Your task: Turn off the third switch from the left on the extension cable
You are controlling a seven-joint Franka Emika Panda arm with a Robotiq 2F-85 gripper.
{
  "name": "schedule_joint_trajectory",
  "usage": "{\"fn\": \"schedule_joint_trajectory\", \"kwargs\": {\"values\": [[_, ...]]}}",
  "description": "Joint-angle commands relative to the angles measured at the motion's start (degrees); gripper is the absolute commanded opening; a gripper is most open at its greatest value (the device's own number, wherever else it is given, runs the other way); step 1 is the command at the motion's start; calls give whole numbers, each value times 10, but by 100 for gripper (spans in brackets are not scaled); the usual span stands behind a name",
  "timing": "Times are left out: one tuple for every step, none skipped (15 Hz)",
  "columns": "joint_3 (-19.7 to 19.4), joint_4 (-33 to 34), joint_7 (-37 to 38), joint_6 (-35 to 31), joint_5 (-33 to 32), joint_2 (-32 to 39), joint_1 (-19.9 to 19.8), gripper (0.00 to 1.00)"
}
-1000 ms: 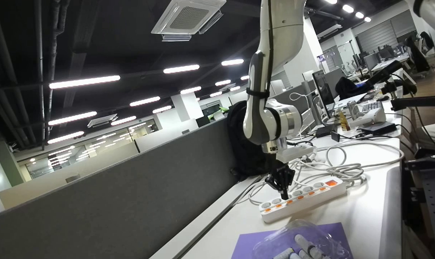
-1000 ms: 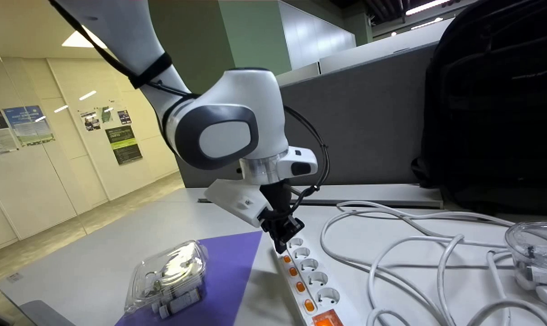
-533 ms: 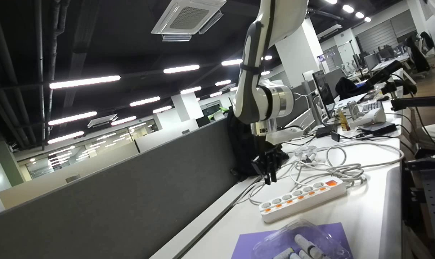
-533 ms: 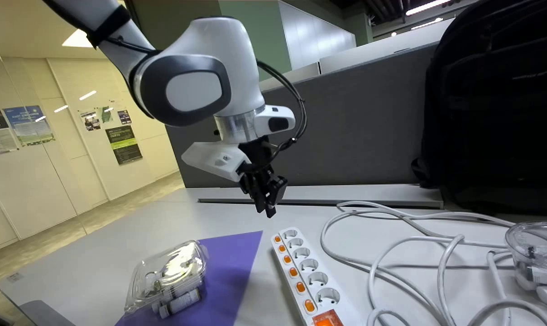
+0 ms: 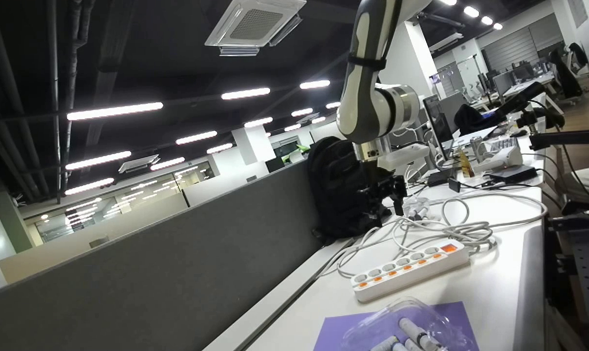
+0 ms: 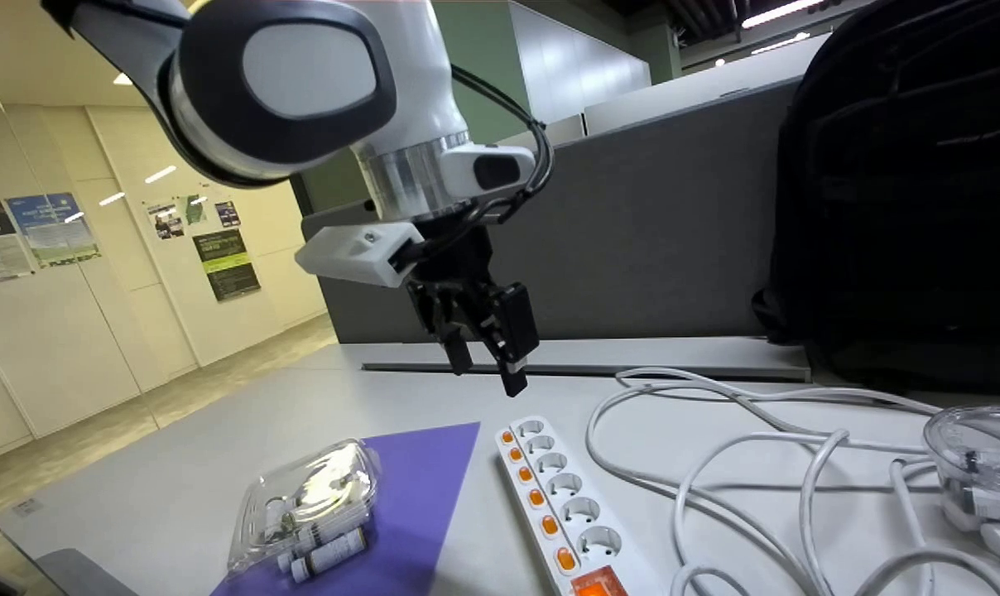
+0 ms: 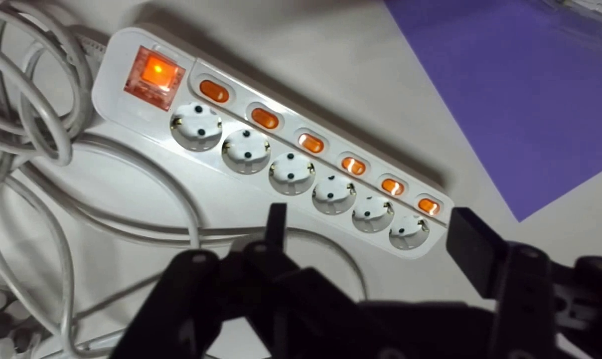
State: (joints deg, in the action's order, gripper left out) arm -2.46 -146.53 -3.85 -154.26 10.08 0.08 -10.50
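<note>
The extension cable is a white strip point(image 5: 411, 278) with a row of round sockets, orange switches and a larger red lit switch point(image 7: 156, 75) at one end. Counted from the left in an exterior view, the third switch point(image 5: 392, 273) sits in the orange row. Whether it is on or off I cannot tell. My gripper point(image 6: 487, 377) hangs in the air above the strip, touching nothing. In the wrist view the gripper point(image 7: 371, 209) stands open, its black fingers point(image 7: 478, 252) wide apart with nothing held between them.
Looped grey-white cables point(image 6: 715, 488) lie beside the strip. A purple sheet point(image 6: 425, 488) carries a clear plastic box point(image 6: 310, 505) with bottles. Another clear container point(image 6: 980, 472) stands near the cables. A black backpack point(image 5: 338, 190) leans on the grey partition point(image 5: 177, 253).
A second ago my gripper was shut, its tip down at the orange switches. It has risen off the strip, and its fingers have spread apart. The strip has not moved.
</note>
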Motion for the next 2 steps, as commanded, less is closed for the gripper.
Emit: {"fn": "schedule_joint_trajectory", "kwargs": {"values": [[-24, -32, 62, 21, -62, -67, 7, 100], [-29, -36, 65, 31, -72, -81, 3, 100]]}}
